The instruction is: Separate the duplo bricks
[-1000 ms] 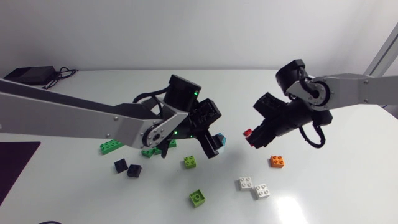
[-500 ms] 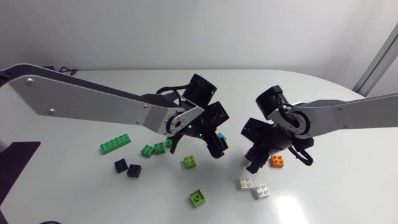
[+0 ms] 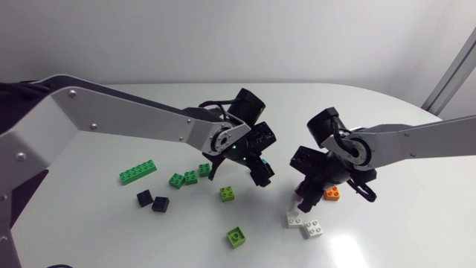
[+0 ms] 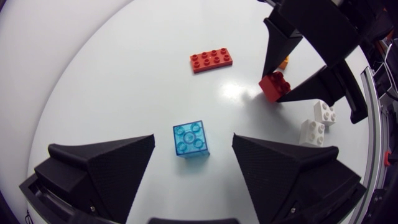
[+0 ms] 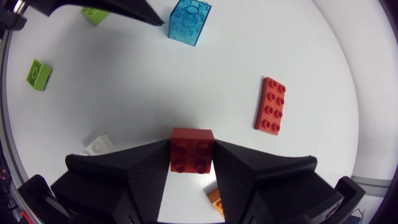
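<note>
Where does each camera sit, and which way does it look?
Head: above the table, looking down on left arm, right arm, left gripper and right gripper.
Left wrist: on the left arm, looking down at a blue brick between its open fingers.
Right wrist: on the right arm, looking down; its fingers hold a red brick.
Both wrist views share both bricks.
</note>
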You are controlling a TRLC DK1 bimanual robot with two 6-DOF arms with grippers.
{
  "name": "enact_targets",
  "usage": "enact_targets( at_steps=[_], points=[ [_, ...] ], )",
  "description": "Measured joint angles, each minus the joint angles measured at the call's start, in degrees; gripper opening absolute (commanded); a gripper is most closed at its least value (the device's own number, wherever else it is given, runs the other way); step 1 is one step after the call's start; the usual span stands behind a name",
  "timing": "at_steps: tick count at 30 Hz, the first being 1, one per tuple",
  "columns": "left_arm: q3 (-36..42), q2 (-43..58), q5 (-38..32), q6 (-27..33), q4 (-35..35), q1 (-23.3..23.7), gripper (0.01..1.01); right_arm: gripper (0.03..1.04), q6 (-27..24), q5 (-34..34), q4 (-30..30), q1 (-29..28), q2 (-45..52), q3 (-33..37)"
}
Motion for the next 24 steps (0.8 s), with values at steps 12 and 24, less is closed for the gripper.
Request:
enact_targets(
  at_steps=[12, 24],
  points=[
    [4.9, 3.2, 0.0, -1.0, -5.3, 0.9, 0.849, 0.88, 0.0, 0.0, 0.0, -0.4, -0.5, -0.8],
    [8.3, 5.1, 0.0, -1.0, -9.2, 0.9, 0.749, 0.92, -0.2, -1.3, -1.2, -2.3, -7.3, -1.6]
  ],
)
